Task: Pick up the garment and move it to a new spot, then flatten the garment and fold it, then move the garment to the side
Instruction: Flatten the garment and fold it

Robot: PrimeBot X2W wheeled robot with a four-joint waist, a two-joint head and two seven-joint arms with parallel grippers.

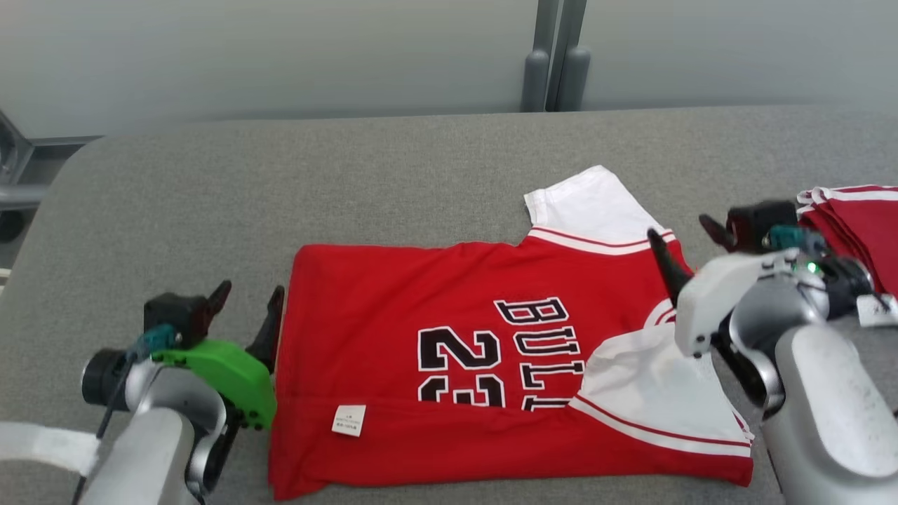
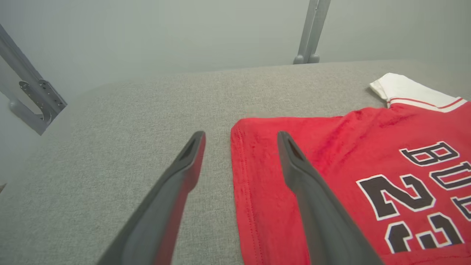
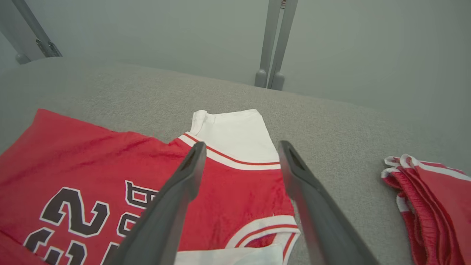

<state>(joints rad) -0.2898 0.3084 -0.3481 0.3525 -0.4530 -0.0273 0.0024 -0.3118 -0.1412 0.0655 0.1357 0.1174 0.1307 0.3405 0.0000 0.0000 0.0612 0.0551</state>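
The garment [image 1: 435, 301] is a red jersey with white sleeves and black "23" lettering, lying flat on the grey table [image 1: 351, 182]. Its near long edge is folded up over the lettering, showing a white label [image 1: 349, 419]. My left gripper [image 1: 250, 300] stands open at the jersey's left hem; in the left wrist view the left gripper [image 2: 241, 139] straddles the garment's [image 2: 349, 154] corner edge. My right gripper [image 1: 679, 230] hangs open over the sleeve end; in the right wrist view the right gripper [image 3: 241, 147] frames the white far sleeve of the garment [image 3: 92, 147]. Nothing is held.
A second red and white folded cloth [image 1: 859, 224] lies at the table's right edge, also the folded cloth [image 3: 434, 198]. Grey posts [image 1: 554, 63] rise behind the table's far edge. A metal bracket [image 2: 36, 99] stands off the left end. Bare grey surface stretches left and beyond the jersey.
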